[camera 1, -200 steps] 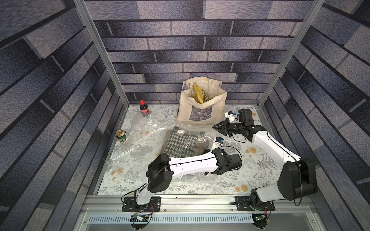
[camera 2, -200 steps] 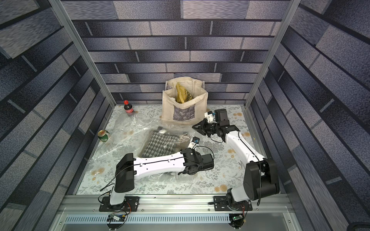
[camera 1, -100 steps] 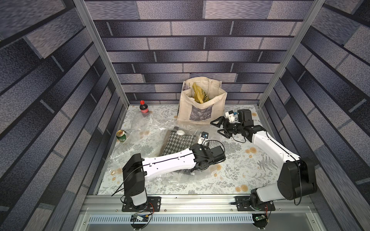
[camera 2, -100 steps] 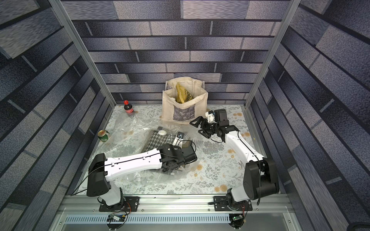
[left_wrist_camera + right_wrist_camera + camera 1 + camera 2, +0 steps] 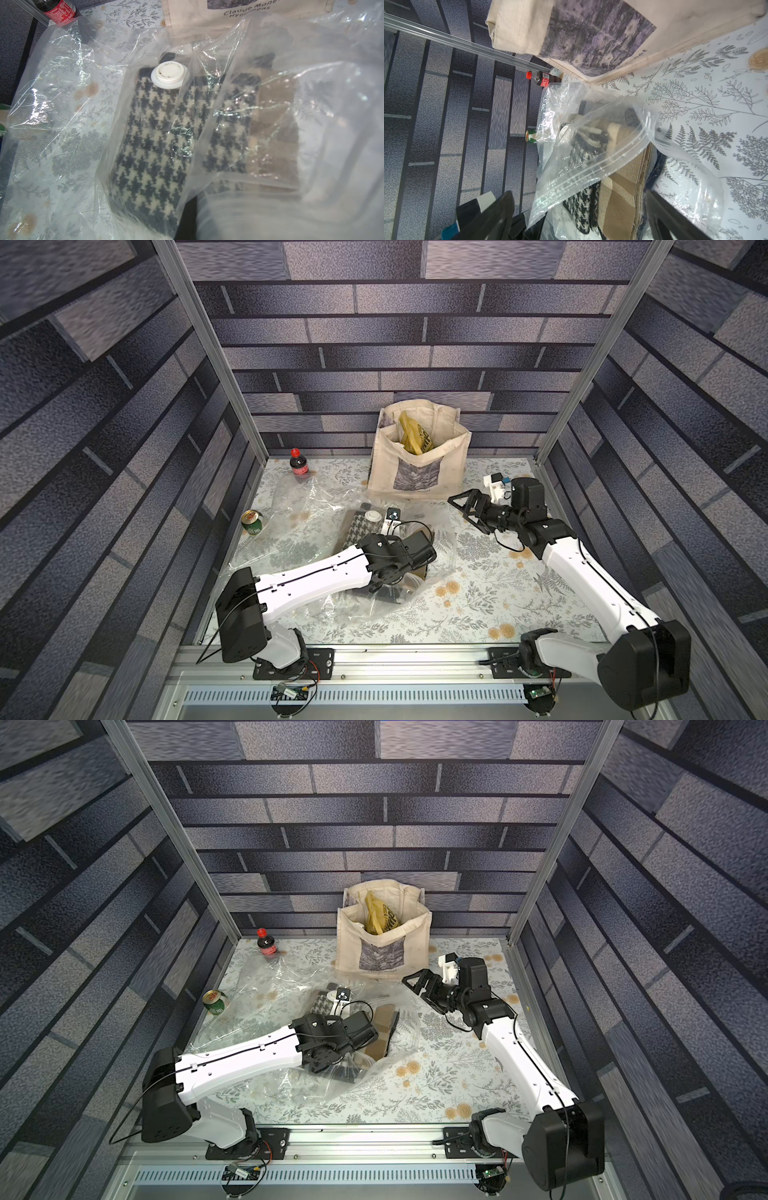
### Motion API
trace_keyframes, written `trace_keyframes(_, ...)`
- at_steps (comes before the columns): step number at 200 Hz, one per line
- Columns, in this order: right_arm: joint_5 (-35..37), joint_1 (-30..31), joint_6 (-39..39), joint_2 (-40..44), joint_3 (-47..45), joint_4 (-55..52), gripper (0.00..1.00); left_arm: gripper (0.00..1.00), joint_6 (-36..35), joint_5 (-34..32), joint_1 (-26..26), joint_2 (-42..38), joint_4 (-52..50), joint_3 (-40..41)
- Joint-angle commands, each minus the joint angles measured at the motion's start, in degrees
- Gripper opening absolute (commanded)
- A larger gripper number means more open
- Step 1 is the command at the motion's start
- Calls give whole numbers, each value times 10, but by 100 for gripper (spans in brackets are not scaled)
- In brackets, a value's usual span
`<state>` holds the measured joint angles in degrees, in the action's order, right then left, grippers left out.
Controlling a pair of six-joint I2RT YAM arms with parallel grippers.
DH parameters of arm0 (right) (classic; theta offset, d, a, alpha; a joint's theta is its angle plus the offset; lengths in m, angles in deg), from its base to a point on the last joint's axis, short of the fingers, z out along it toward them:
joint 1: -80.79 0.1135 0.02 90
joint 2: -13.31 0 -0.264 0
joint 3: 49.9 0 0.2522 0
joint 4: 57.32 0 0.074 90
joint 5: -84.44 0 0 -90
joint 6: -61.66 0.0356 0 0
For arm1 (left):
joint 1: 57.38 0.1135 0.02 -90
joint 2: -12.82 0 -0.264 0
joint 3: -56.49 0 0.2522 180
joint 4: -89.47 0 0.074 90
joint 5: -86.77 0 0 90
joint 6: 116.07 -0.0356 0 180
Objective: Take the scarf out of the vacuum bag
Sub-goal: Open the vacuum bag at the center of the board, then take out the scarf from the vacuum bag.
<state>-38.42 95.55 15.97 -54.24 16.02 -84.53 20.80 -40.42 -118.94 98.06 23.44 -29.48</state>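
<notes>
Step in hand, as judged: getting into the large transparent crinkly plastic vacuum bag (image 5: 316,526), which lies spread over the middle of the floral tabletop (image 5: 478,605) toward its left edge. The folded black-and-cream houndstooth scarf (image 5: 151,135), with a tan woven face on one side, sits wholly inside the plastic; the round white valve cap (image 5: 169,74) rests over its far end. In the right wrist view the bag's zip-strip mouth (image 5: 602,158) looks parted and raised, scarf edges showing beneath. The left gripper (image 5: 397,585) is hidden under its own wrist and folds of plastic in both top views; it reads as fully closed, but on what, scarf or film, cannot be told. The right gripper (image 5: 467,508) hangs above the tabletop just off the bag's right side, jaws spread wide, holding nothing. Next move probably calls for one claw pinning the plastic while the other grips cloth only and draws it out through the mouth. Other containers: the cream canvas tote bag (image 5: 419,472) stands upright at the far edge with a yellow crumpled packet (image 5: 413,437) inside. A red-capped cola bottle (image 5: 298,462) stands near the far left corner, a green drink can (image 5: 252,521) at the left edge.
</notes>
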Motion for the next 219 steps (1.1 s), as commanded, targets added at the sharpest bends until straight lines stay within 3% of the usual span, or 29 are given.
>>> trace_keyframes(1, -23, 12, 7, 18, -62, 14, 100, 0, -2, 7, 7, -20, -8, 23)
trace_keyframes(56, -3, 99, 18, 31, -143, 121, 100, 0, 56, -14, 8, -54, -6, 97)
trace_keyframes(115, 44, 200, 41, -97, -129, 240, 99, 0, 84, -11, 7, -100, 5, 161)
trace_keyframes(186, 68, 237, 33, -209, -71, 297, 94, 0, 80, -25, 10, -130, 5, 196)
trace_keyframes(219, 66, 241, 41, -253, -45, 314, 92, 0, 63, -34, -15, -155, 43, 228)
